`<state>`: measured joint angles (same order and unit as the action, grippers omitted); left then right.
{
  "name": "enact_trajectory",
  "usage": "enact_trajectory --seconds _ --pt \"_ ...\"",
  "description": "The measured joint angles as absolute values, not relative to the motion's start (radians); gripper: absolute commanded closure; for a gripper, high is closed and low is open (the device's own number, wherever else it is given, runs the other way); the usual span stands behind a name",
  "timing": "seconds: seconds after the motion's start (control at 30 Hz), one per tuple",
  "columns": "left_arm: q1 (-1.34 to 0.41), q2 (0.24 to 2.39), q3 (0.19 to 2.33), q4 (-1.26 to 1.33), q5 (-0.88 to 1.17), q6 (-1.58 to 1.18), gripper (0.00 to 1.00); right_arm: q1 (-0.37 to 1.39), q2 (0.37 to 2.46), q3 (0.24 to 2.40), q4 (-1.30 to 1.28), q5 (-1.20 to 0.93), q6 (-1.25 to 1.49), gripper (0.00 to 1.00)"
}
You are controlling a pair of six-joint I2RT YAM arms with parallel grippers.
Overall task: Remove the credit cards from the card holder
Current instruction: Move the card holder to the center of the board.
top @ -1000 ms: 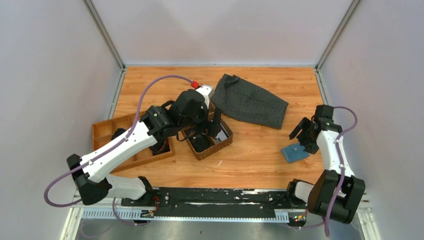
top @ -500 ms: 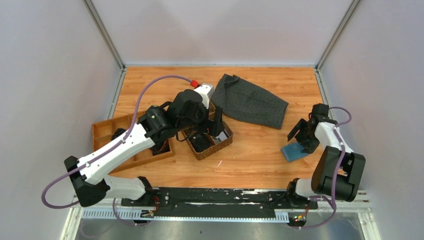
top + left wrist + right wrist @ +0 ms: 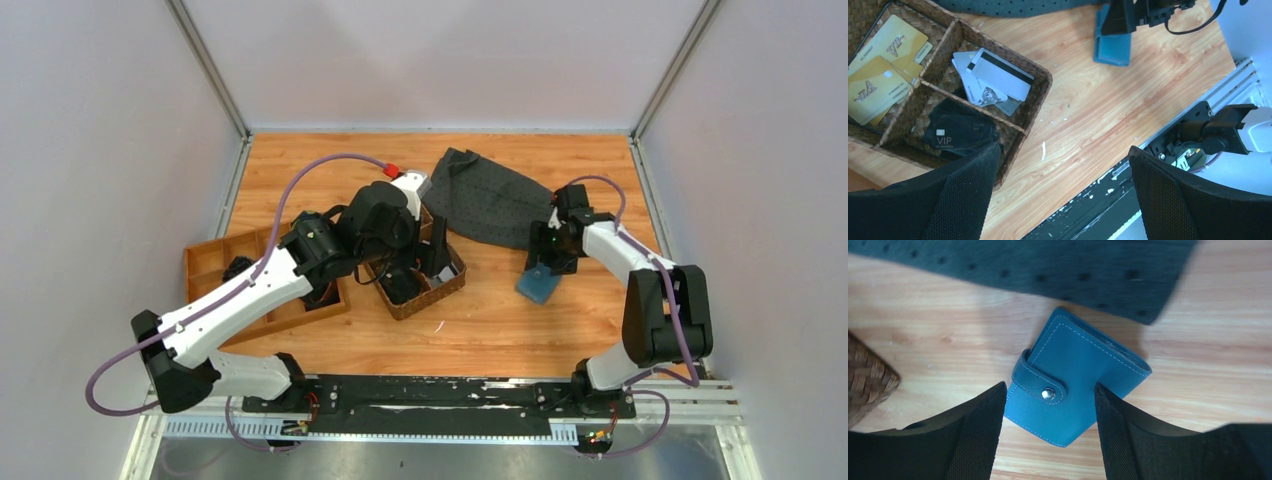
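Swung inward, the right gripper (image 3: 1050, 390) now hangs to the right of the basket (image 3: 1035, 80), and the card holder (image 3: 1073, 370) has slid along with it. Its jaws stand apart astride the snapped-shut holder, which lies flat just beside the dark cloth (image 3: 1048, 265). Above the basket, the left gripper (image 3: 1063, 155) hovers spread wide; credit cards (image 3: 998, 75) lie in its compartments.

Behind card holder (image 3: 1073, 385), cloth (image 3: 1048, 265) close; basket (image 3: 865, 385) near; wooden tray at left.
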<state>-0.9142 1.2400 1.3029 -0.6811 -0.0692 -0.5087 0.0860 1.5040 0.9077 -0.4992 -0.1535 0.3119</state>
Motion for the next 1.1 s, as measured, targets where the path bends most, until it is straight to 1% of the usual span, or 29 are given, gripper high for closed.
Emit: enact_trajectory --seconds 0.13,0.27,0.33,0.43,0.5,0.6,0.7,0.83,0.93,0.97,1.03,1.1 --pt "-0.916 1.250 1.303 -0.680 -0.067 -0.509 0.00 0.174 1.511 0.919 -0.512 -0.183 0.267 0.33" --pt "-0.933 1.266 1.303 -0.662 -0.069 -0.509 0.00 0.196 1.454 0.888 -0.538 -0.224 0.263 0.34" --pt "-0.960 1.290 1.308 -0.646 -0.078 -0.507 0.00 0.187 1.383 0.864 -0.555 -0.230 0.274 0.38" --pt "-1.023 1.379 1.347 -0.632 -0.103 -0.495 0.02 0.118 1.267 0.845 -0.555 -0.243 0.305 0.53" --pt "-1.056 1.458 1.390 -0.619 -0.113 -0.479 0.03 0.016 1.214 0.825 -0.541 -0.264 0.329 0.55" --pt "-1.091 1.613 1.487 -0.608 -0.109 -0.448 0.07 -0.152 1.193 0.759 -0.509 -0.306 0.366 0.55" --pt "-1.109 1.757 1.590 -0.603 -0.096 -0.422 0.15 -0.257 1.208 0.669 -0.503 -0.355 0.390 0.53" --pt "-1.125 1.935 1.739 -0.601 -0.096 -0.391 0.22 -0.307 1.213 0.596 -0.504 -0.405 0.411 0.50" --pt "-1.142 2.038 1.827 -0.601 -0.113 -0.371 0.24 -0.339 1.202 0.574 -0.500 -0.425 0.423 0.49" --pt "-1.148 2.076 1.861 -0.601 -0.123 -0.364 0.25 -0.346 1.196 0.569 -0.496 -0.431 0.426 0.49" --pt "-1.155 2.137 1.911 -0.599 -0.137 -0.353 0.30 -0.353 1.192 0.559 -0.482 -0.449 0.428 0.50" --pt "-1.156 2.208 1.977 -0.603 -0.143 -0.343 0.31 -0.355 1.197 0.543 -0.460 -0.472 0.432 0.50"
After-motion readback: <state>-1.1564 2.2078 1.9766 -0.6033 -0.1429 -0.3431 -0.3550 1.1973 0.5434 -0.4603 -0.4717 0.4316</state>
